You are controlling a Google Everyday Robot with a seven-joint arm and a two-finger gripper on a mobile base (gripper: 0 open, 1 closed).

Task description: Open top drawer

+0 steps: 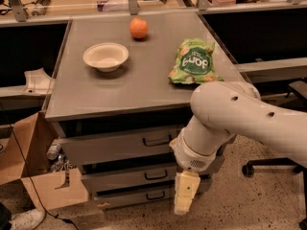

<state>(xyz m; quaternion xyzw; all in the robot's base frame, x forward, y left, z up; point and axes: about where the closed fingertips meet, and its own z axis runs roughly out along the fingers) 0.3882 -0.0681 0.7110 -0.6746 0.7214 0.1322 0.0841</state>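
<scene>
The top drawer (110, 148) is the widest grey front just under the tabletop, with a small dark bar handle (156, 140) at its centre. It looks closed. My gripper (185, 196) is pale yellow and hangs pointing down from the white arm (225, 114). It is in front of the two lower drawers, below and right of the top drawer's handle, and touches nothing I can see.
On the grey tabletop (96, 90) lie a white bowl (106, 56), an orange (138, 28) and a green snack bag (194, 61). A cardboard box (43, 176) stands at the cabinet's left. An office chair base (273, 166) is at the right.
</scene>
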